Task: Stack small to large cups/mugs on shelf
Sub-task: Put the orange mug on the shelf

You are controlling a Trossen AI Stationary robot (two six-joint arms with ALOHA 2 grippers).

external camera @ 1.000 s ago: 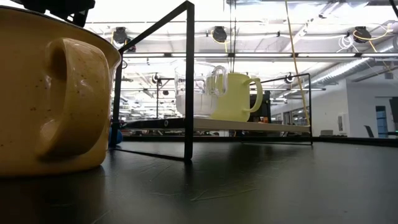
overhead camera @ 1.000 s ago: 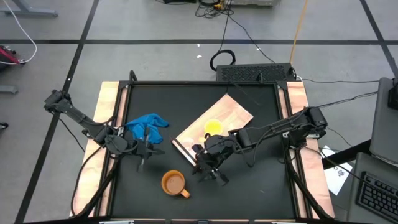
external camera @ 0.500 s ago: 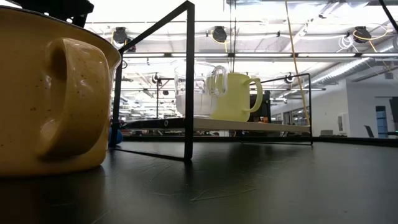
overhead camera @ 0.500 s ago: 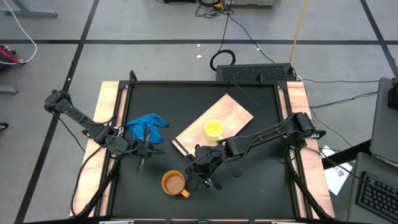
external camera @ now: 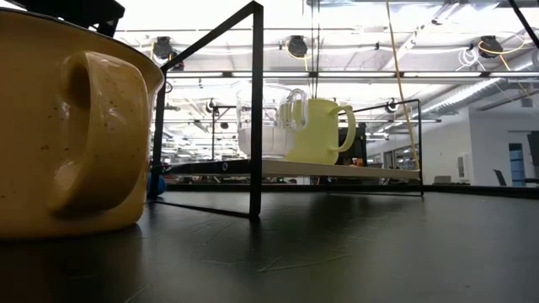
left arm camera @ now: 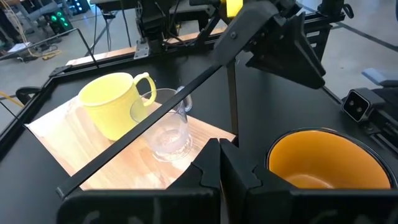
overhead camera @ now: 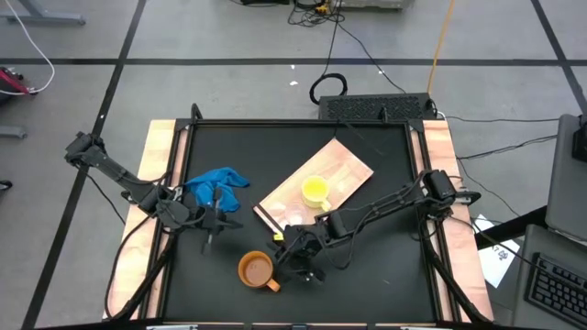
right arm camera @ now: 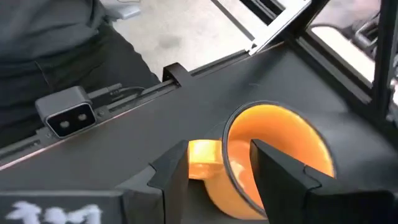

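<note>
The orange-brown cup [overhead camera: 257, 269] stands on its base on the black tabletop near the front edge. The yellow cup [overhead camera: 315, 190] and the clear glass cup [left arm camera: 168, 127] stand side by side on the light-wood shelf [overhead camera: 341, 168]. My right gripper [right arm camera: 217, 155] is open at the orange-brown cup [right arm camera: 273, 149], one finger inside its mouth and one outside by the handle [right arm camera: 202, 155]. My left gripper [left arm camera: 221, 165] is shut and empty, at the table's left by the blue cloth [overhead camera: 215, 186]. My right gripper stands astride the orange-brown cup's wall [right arm camera: 227, 158] next to the handle, coming from above and from the table's right. Whether a finger touches the wall, I cannot tell. The cup stands upright on the table.
A thin black wire frame [external camera: 255, 109] rises around the shelf, and one of its bars crosses the left wrist view [left arm camera: 155, 118]. The right arm [overhead camera: 385, 202] reaches across the table's near right part. Wooden side rails [overhead camera: 156, 165] border the tabletop.
My right gripper has gone toward the table's left and near edge, from beside the shelf's near corner to the orange-brown cup. The cups have stayed in place.
</note>
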